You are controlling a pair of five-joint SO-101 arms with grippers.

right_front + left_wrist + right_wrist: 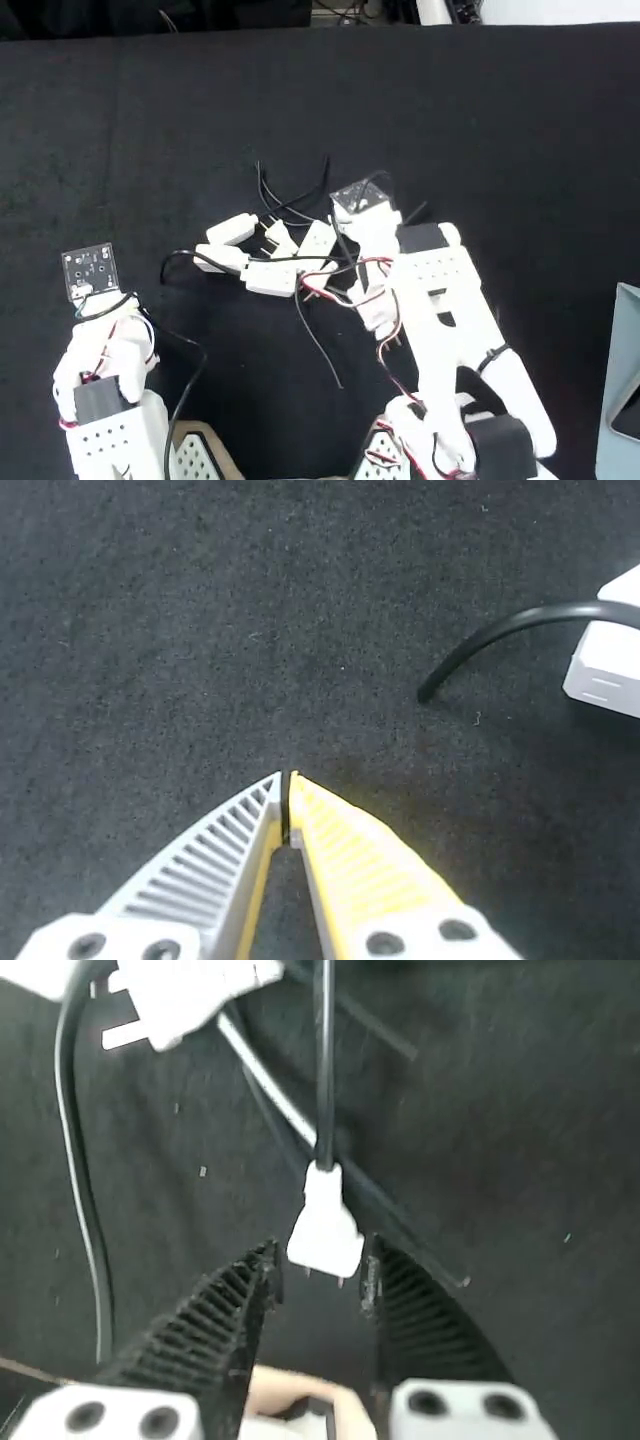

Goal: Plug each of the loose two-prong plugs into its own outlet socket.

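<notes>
**At the middle of the tabletop (500, 120), a white plug (325, 1230) lies inside the right claw (319, 1251)**

From where I stand, the right arm is stretched out over a tangle of white plugs and socket blocks (270, 277). The tangle sits near the centre of the black tabletop, with thin black cords looping around and across it. Seen from that arm's wrist, the right claw is parted to a narrow gap and the white plug lies between its two dark fingers. The plug's black cord (323, 1060) runs straight away from the claw. One finger is right at the plug's side, while a sliver of tabletop shows between the plug and the other finger. Just beyond lies a second plug (180, 995), with its two flat prongs showing.

The left arm sits at the near left corner, well apart from the tangle. The left claw (288, 790) is closed, its white and yellow fingertips pressed together over the cloth. Near it are a loose cord end (470, 650) and a white block (605, 660).
</notes>
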